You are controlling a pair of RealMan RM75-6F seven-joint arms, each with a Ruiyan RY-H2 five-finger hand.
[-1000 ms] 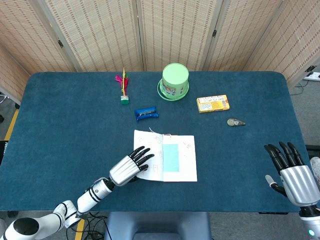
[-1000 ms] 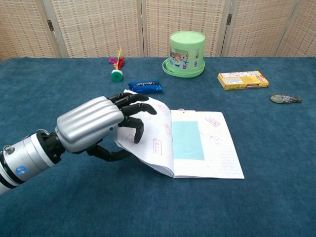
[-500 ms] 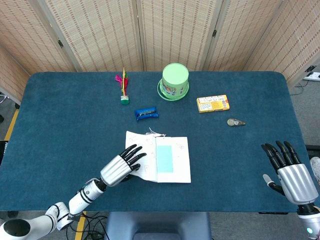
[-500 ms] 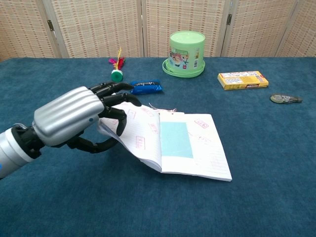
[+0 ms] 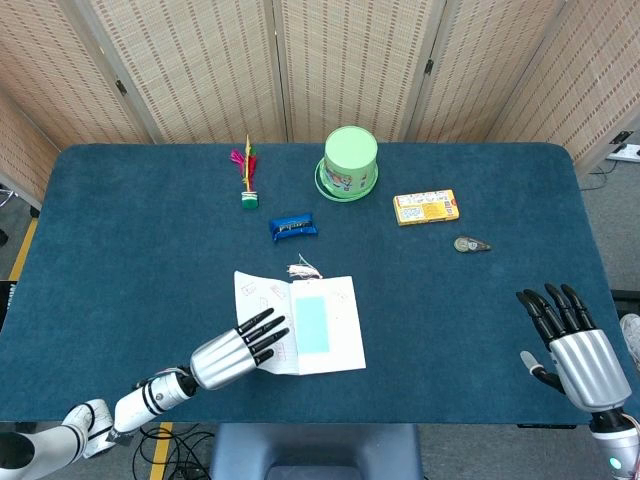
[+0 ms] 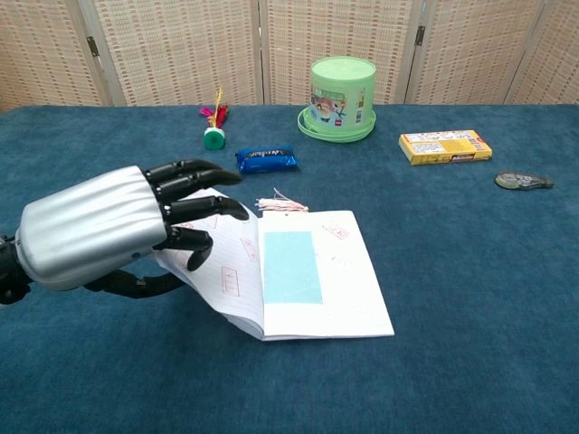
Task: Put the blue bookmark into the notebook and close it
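Notebook (image 5: 298, 324) lying open near the table's (image 5: 120, 240) front edge, blue bookmark (image 5: 311, 323) flat on its right page. Left hand (image 5: 232, 352) gripping the left page; right hand (image 5: 570, 342) fingers spread, empty, front right corner.

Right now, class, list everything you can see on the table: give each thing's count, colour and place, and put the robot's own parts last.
notebook: one, white pages, open, near middle of the table.
blue bookmark: one, light blue, lying on the notebook's right page, with a pale tassel past the top edge.
wrapped packet: one, dark blue, behind the notebook.
shuttlecock toy: one, pink and yellow feathers on a green base, far left.
tub: one, light green, upside down on its lid, far centre.
box: one, yellow, flat, right of the tub.
small roller tool: one, grey, right of the box.
table: one, dark blue cloth.
left hand: one, silver and black, holding the notebook's left pages.
right hand: one, silver and black, fingers spread, near right edge, holding nothing.
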